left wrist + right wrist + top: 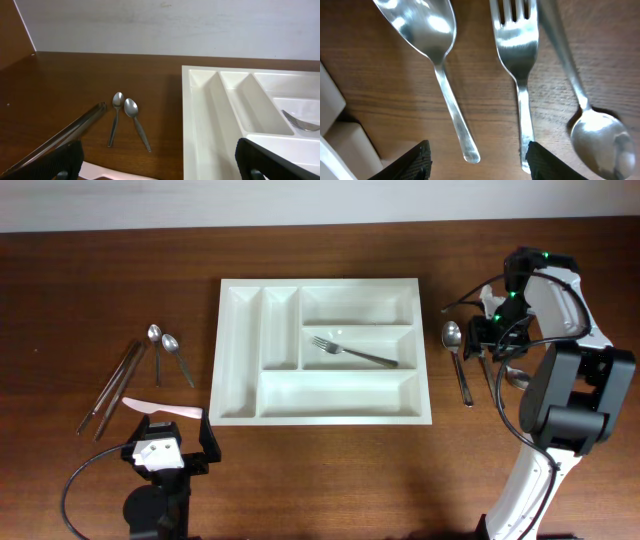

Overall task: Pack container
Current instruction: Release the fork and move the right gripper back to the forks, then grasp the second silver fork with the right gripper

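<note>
The white tray (325, 420) lies on the table (320, 490), off to the left of the right end effector (490, 332) and in front of the left end effector (168, 442), a little to its right. The right end effector hangs low over the table with its fingers apart and nothing in them. The thin end of one spoon (435, 60) lies between its fingers. A fork (520, 75) lies just beside that spoon, its end near the right finger. A second spoon (600, 137) lies just past the fork. The left end effector is wide open and grips nothing. In front of it, to the left, lie two small spoons (154, 340) side by side, two long thin metal sticks (110, 388) and one pale knife (160, 409). There is one tray with five boxes. One more fork (352, 353) lies in its middle long box. That makes two forks and four spoons.
</note>
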You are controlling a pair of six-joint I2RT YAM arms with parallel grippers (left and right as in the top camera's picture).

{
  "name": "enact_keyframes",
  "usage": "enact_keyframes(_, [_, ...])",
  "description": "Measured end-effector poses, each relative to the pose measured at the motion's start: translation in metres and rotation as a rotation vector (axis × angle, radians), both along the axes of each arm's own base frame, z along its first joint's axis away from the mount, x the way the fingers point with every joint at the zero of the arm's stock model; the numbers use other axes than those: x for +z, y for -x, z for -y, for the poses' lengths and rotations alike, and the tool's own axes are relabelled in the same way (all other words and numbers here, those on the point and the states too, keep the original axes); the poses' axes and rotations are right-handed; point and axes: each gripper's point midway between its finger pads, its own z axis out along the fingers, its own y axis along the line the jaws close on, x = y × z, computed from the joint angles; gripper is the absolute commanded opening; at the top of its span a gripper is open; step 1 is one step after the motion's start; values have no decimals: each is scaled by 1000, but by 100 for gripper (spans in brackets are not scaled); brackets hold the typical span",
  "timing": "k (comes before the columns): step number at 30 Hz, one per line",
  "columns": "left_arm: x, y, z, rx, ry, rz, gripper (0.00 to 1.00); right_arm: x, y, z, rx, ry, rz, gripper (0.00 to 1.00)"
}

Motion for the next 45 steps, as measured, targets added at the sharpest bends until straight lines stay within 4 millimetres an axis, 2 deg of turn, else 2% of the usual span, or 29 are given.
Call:
enact_keyframes(8, [0,0,0,0,0,0,99,-6,-15,18,-18,14,76,62])
enact_keyframes(13, [0,0,0,0,0,0,99,-7,-25,20,6,17,120,58])
enact_keyframes(20, [0,0,0,0,0,0,99,-10,-29,20,23,13,142,56])
enact_keyframes(27, [0,0,0,0,0,0,99,-35,-5,13,23,-13,74,52])
enact_keyframes(30, [0,0,0,0,0,0,99,-42,2,10,15,-24,55,47])
enact_keyframes(36, [0,0,0,0,0,0,99,-45,3,11,11,-16,65,25])
enact_keyframes(40, [0,0,0,0,0,0,99,-46,4,11,6,-13,69,19])
enact_keyframes(45, [0,0,0,0,0,0,99,-47,3,15,-9,12,72,4])
